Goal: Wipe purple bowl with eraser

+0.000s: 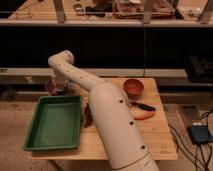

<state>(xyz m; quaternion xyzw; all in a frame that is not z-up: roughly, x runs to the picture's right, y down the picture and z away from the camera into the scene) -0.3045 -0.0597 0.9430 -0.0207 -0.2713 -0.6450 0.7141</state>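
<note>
- The pincer (58,80) hangs at the far-left corner of the worktop (161,136), directly over the purple bowl (53,89) and down at or just above its rim.
- Whether the pincer is wide, narrow or carrying the eraser I cannot tell. No eraser can be picked out anywhere on its own.
- The purple bowl sits beyond the far edge of the green tray (34,145), well apart from the orange bowl (133,88) on the far-right side.
- Judged from this, the approach is done and the arm (114,125) is placed for wiping. Whether a stroke has been made inside the bowl is not visible, so the wipe itself may be entirely left.
- The bowl is round and has no long axis. It appears to stand upright with its mouth facing up toward the pincer.
- A small dark object (88,116) lies just right of the tray, and a black object and a separate red curved one lie near the orange bowl. None seems involved.
</note>
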